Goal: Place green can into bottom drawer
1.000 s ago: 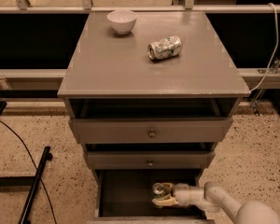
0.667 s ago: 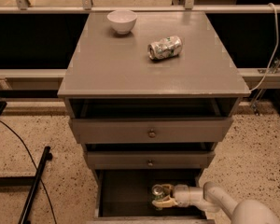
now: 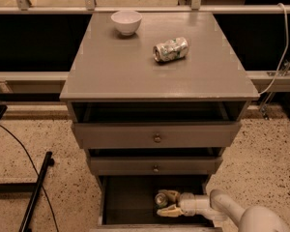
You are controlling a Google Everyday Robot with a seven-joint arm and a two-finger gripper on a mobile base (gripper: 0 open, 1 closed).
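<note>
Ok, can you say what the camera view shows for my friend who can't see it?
The robot's gripper, open around the green can, is inside the open bottom drawer of a grey cabinet. A white bowl and a pale dented can sit on top.

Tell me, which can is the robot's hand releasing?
The green can, down in the bottom drawer, between the gripper's open jaws. The other, paler can lies on its side on the cabinet top.
</note>
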